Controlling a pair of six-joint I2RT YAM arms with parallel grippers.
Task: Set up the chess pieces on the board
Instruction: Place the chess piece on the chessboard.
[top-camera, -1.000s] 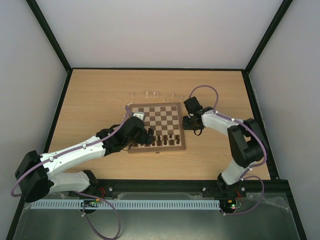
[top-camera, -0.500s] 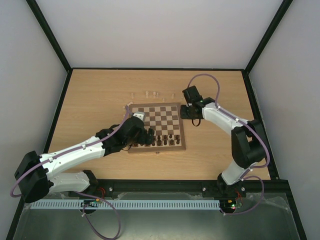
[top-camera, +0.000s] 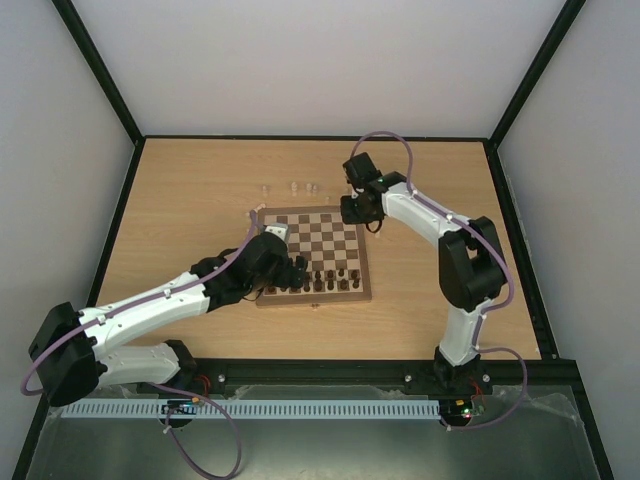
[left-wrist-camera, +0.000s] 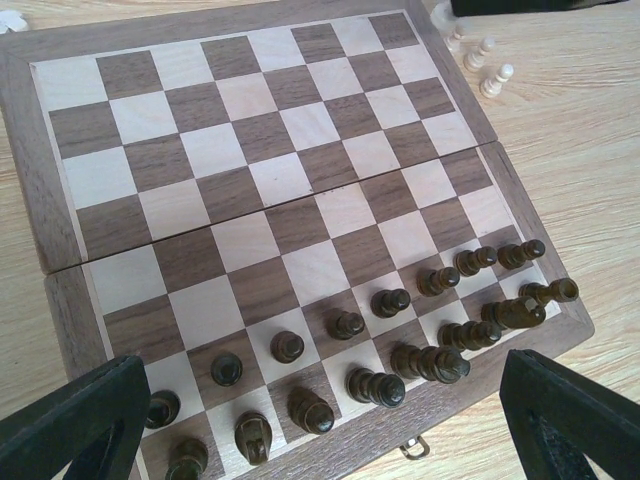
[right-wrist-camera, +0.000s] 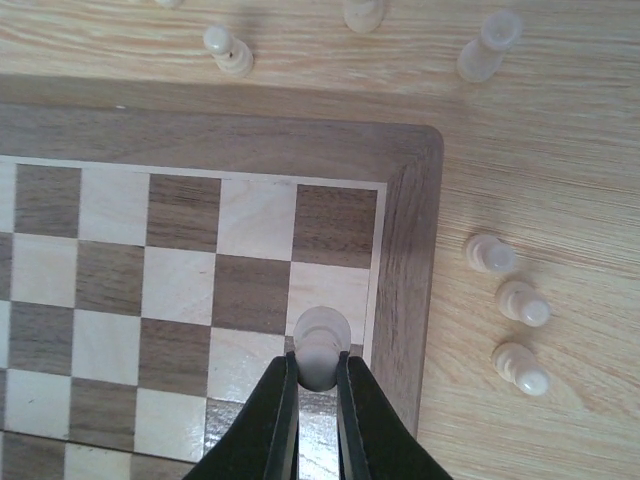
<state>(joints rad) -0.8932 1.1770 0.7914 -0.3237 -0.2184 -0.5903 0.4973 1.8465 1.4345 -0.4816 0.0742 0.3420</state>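
Holding a pale piece (right-wrist-camera: 322, 335) at the board's (right-wrist-camera: 410, 230) far right corner.
Your right gripper (right-wrist-camera: 318, 375) pinches its head, fingers nearly closed; left gripper (left-wrist-camera: 320, 380) gapes empty. Light, slick wood: grip the neck.

left arm (top-camera: 160, 300): stretched low, forward and rightward | left gripper (left-wrist-camera: 320, 420): jaws wide apart | right arm (top-camera: 430, 215): elbow up, forearm reaching leftward | right gripper (right-wrist-camera: 318, 372): pointing down, pinched on pale piece (right-wrist-camera: 322, 338)
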